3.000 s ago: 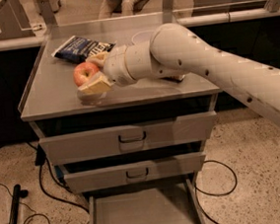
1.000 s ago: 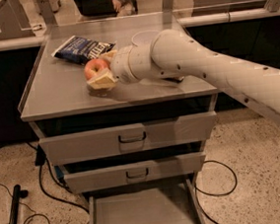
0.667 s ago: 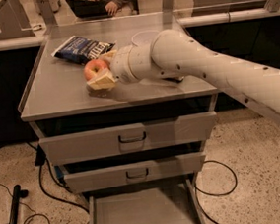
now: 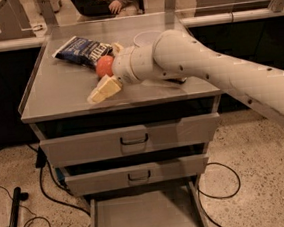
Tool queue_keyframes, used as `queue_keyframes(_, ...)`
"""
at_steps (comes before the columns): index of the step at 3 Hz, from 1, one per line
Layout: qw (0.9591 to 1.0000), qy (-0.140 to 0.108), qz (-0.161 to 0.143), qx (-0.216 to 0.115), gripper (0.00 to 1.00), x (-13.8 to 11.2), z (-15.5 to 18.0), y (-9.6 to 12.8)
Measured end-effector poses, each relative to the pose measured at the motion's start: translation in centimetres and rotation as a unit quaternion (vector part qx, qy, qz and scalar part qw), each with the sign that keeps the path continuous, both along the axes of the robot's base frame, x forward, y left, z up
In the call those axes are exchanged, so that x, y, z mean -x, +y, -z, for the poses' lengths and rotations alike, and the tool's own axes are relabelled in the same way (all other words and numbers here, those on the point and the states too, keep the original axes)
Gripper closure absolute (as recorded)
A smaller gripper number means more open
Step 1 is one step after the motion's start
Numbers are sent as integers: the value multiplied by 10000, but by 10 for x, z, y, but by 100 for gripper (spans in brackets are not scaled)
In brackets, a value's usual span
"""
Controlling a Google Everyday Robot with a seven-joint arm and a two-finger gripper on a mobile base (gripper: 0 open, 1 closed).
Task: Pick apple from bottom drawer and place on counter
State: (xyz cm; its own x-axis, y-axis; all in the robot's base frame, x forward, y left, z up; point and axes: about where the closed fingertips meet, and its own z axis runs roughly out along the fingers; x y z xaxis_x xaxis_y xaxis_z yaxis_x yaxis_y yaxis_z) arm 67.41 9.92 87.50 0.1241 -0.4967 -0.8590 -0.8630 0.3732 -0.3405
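The red-orange apple (image 4: 104,66) rests on the grey counter (image 4: 54,94), right by a chip bag. My gripper (image 4: 103,72) reaches in from the right and is open around it. One pale fingertip (image 4: 102,90) lies just in front of the apple, and the other (image 4: 117,48) sits behind it. The bottom drawer (image 4: 142,218) is pulled out below, and its flat floor is bare.
A blue chip bag (image 4: 83,49) lies at the counter's back left, and a white bowl (image 4: 147,36) stands behind my wrist. The two upper drawers (image 4: 129,139) are closed. Cables (image 4: 49,192) trail on the floor to the left. A glass-panelled ledge (image 4: 5,44) runs behind.
The apple and gripper moved right and back towards the chip bag. The front finger has since dropped away from the apple, and the fingers now stand wider apart.
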Motion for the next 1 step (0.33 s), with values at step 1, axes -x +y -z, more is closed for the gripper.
queue_keyframes(1,10000,0,0,0,0,0,0,0)
